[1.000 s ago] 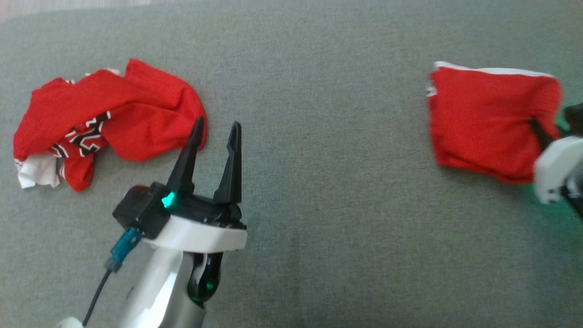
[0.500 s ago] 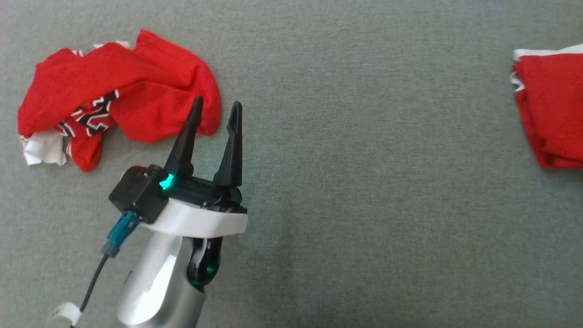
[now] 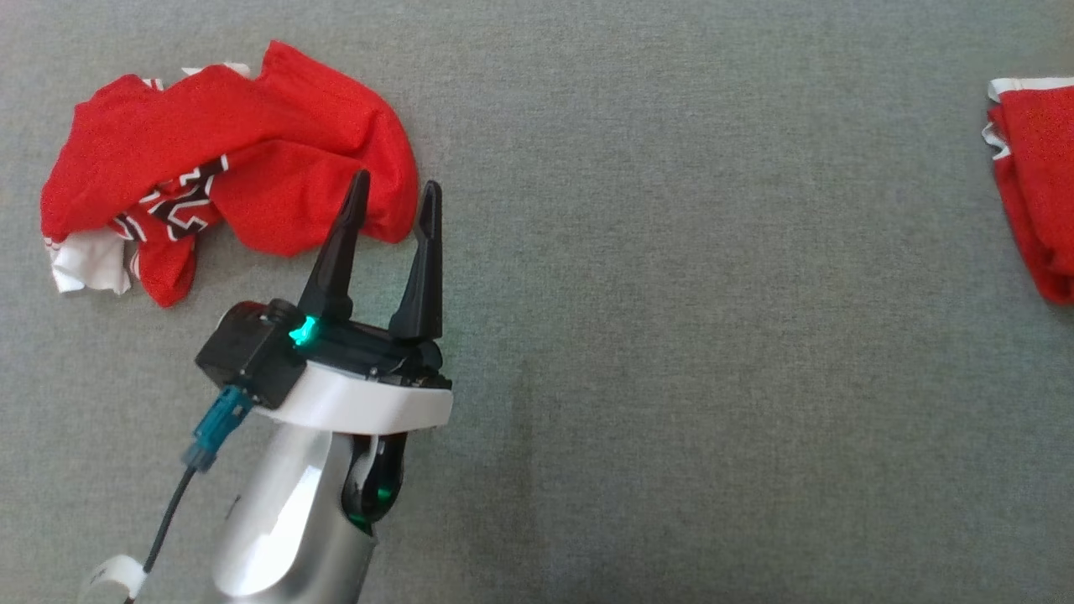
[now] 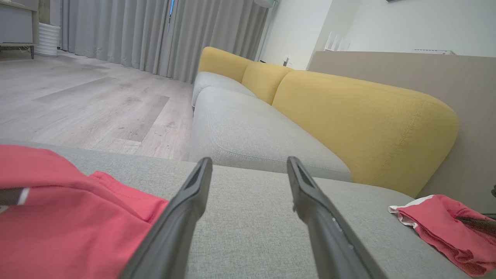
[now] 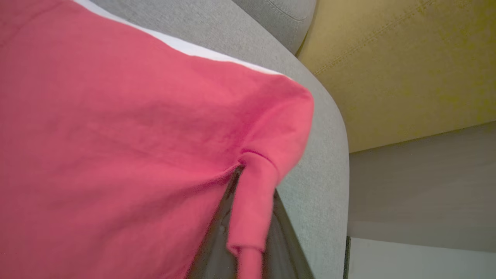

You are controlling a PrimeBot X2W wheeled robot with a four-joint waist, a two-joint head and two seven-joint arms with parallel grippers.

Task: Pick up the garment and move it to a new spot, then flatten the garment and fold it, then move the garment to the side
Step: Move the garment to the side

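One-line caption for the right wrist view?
Right pincer shut on a fold of the red garment at the edge of the grey cushion.

Ahead of me a grey fabric seat (image 4: 248, 131) runs along 3 yellow back cushions (image 4: 364, 124), with pale wood flooring (image 4: 97, 104) on my left, full-length grey curtains (image 4: 155, 35) beyond it, and a white wall (image 4: 298, 27) beside them.

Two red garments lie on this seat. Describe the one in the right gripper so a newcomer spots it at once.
Start at the grey sofa seat and go to the head view's far right edge. The folded red garment there has a white strip along its top and a fold pinched in the right gripper. The crumpled red garment at left is bunched and shows black-and-white print.
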